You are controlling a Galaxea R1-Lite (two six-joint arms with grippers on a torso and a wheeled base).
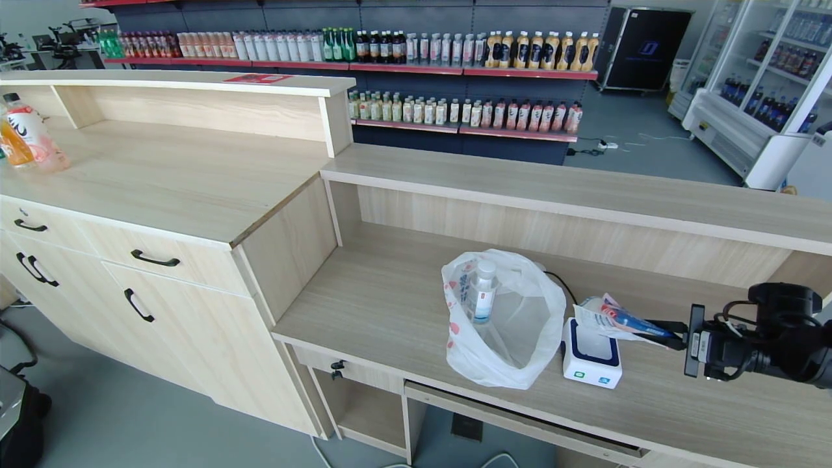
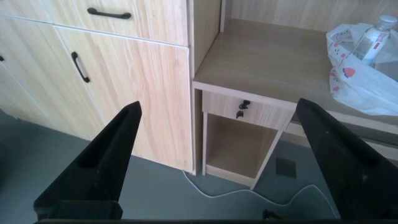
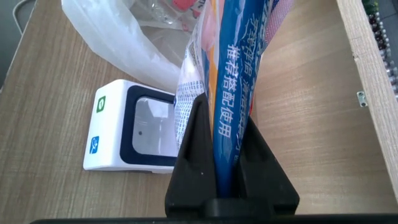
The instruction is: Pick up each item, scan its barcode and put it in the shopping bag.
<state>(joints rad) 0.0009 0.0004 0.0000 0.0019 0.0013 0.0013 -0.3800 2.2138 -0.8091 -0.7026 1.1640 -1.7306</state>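
Plastic bag (image 1: 520,365) holds one bottle (image 1: 482,294); my right gripper (image 1: 666,331) pinches a packet (image 1: 614,317) by the scanner (image 1: 590,356), left gripper (image 2: 219,106) gapes empty, upper-left drinks (image 1: 26,136) wait.

Tabletop (image 1: 390,305): pale wood-grain laminate, matt and smooth. Cabinet fronts (image 1: 188,260) at its 9 o'clock: same laminate, with satin black handles (image 1: 155,259), material not determinable. Shopping bag (image 1: 520,338): thin translucent white plastic, crinkled, slight sheen. Bottle (image 1: 482,294) inside it: clear plastic, white cap, printed label. Scanner (image 1: 590,356) at the bag's 3 o'clock: smooth white plastic casing, glossy dark window. Packet (image 3: 233,50): glossy printed film, creased, pinched in the right hand (image 3: 222,112), which has a matt black, plastic-looking finish. Left hand (image 2: 219,106): same matt black finish.
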